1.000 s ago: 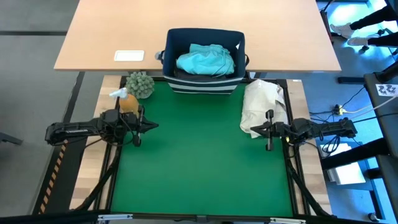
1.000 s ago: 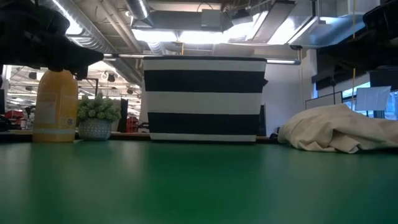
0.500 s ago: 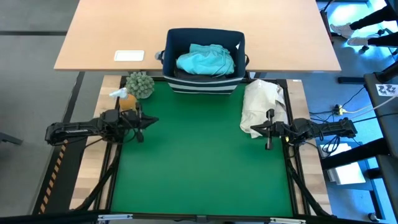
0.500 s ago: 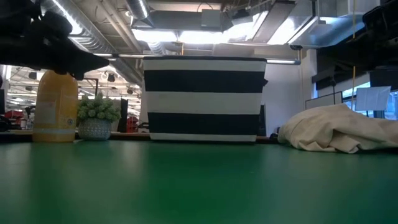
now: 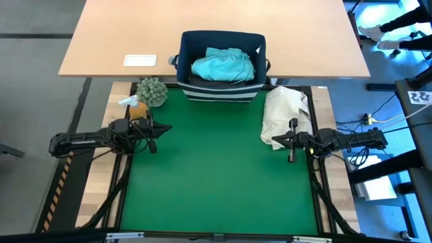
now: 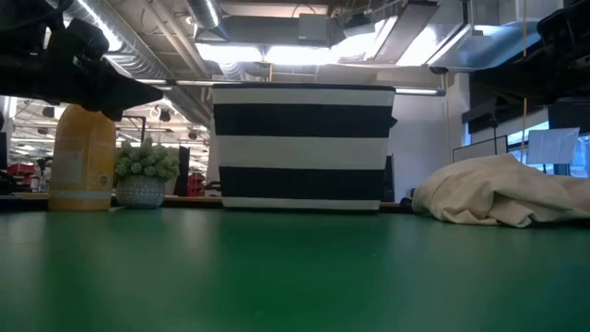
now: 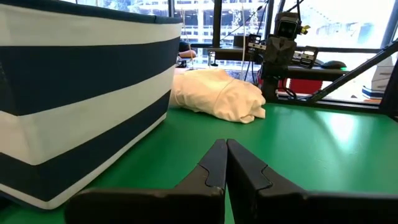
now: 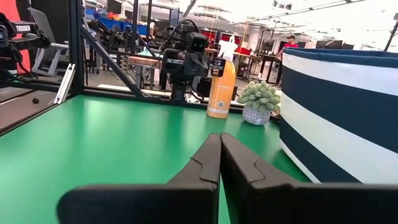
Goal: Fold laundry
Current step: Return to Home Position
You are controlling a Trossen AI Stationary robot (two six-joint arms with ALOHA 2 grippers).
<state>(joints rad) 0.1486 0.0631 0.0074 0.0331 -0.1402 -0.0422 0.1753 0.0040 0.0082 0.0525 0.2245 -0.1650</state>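
A turquoise garment (image 5: 223,65) lies bunched inside the navy bin (image 5: 183,48) with white stripes at the far middle of the green mat; its striped wall stands in the middle of the low view (image 6: 302,148). My left gripper (image 5: 166,128) hovers shut over the mat's left edge, pointing level toward the right; its fingers meet in the left wrist view (image 7: 225,150). My right gripper (image 5: 265,140) hovers shut at the mat's right edge, pointing level toward the left (image 8: 219,144), just in front of a cream cloth bundle (image 5: 285,113).
The cream bundle rests on the mat's far right corner (image 6: 502,192). An orange bottle (image 5: 138,109) and a small potted plant (image 5: 152,91) stand at the far left. A white card (image 5: 140,60) lies on the wooden table behind. The mat's middle and near part (image 5: 216,182) is bare.
My left gripper has swung its tip a little toward the table's far edge while staying in place and shut. The right arm and the cloth have kept still.
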